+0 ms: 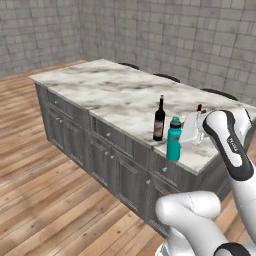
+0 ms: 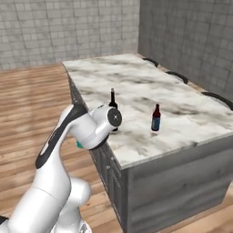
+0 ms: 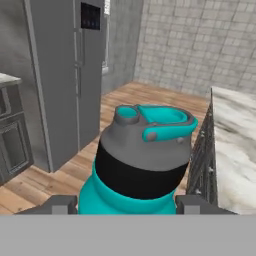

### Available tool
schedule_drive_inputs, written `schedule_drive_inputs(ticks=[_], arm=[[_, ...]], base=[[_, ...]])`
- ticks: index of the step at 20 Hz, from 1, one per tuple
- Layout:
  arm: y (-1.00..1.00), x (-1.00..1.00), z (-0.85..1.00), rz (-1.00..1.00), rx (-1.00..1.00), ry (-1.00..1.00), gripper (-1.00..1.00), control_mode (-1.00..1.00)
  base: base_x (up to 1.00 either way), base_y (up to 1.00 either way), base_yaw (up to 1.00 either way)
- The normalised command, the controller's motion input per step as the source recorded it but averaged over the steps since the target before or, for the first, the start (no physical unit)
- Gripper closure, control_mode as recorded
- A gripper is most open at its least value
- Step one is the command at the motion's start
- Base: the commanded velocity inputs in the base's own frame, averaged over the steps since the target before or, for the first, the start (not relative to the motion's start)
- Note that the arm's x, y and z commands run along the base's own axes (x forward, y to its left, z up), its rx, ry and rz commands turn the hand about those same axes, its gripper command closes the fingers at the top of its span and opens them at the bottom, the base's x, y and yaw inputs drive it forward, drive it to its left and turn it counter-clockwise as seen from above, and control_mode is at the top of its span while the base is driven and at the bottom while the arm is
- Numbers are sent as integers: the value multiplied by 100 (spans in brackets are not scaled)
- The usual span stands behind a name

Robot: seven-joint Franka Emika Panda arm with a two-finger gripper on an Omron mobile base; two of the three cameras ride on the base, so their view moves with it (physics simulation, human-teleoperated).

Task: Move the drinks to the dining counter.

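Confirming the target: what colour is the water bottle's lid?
Grey with a teal flip cap on the water bottle; hand view is clearest.

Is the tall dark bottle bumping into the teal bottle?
Apart. In the left base view, the wine bottle and the teal bottle are side by side with a strip of marble counter showing between them.

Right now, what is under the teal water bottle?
The teal water bottle is held upright in the gripper, over the floor just off the marble dining counter, near its front edge, beside the wine bottle. In the hand view its base is cut off.
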Motion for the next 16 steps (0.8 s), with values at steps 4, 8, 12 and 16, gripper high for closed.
schedule_drive_inputs(ticks=[4,8,12,16], arm=[[0,0,0,0,0,0,100,100],[0,0,0,0,0,0,100,100],[0,0,0,0,0,0,100,100],[0,0,0,0,0,0,100,100]], base=[[5,-100,26],[0,-100,18],[13,-100,17],[49,-100,23]])
